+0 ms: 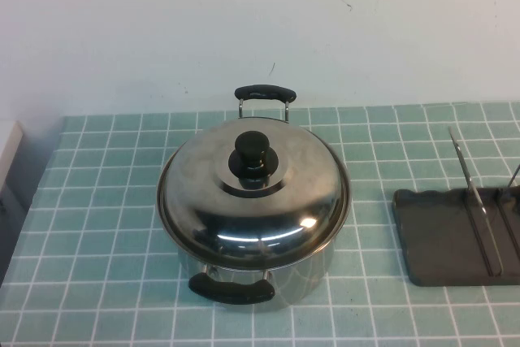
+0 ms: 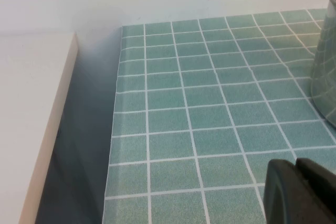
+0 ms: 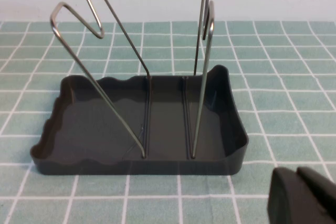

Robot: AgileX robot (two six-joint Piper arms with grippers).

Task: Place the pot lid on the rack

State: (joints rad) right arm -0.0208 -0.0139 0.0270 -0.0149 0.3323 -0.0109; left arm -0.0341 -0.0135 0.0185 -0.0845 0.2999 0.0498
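Observation:
The shiny domed pot lid (image 1: 244, 197) with a black knob (image 1: 254, 154) sits on the steel pot (image 1: 305, 270) at the table's middle. The dark grey rack (image 1: 443, 237) with upright wire dividers (image 1: 471, 188) lies at the right edge; the right wrist view shows it (image 3: 94, 129) empty. Neither arm shows in the high view. My left gripper (image 2: 296, 167) is shut and empty over the tiles left of the pot, whose wall (image 2: 328, 61) shows there. My right gripper (image 3: 297, 174) is shut and empty, just short of the rack.
Green tiled mat (image 1: 97, 225) covers the table. A white block (image 2: 31, 119) stands beyond the mat's left edge, also in the high view (image 1: 6, 148). The pot's two black handles (image 1: 262, 92) point to the far and near sides. A white wall lies behind.

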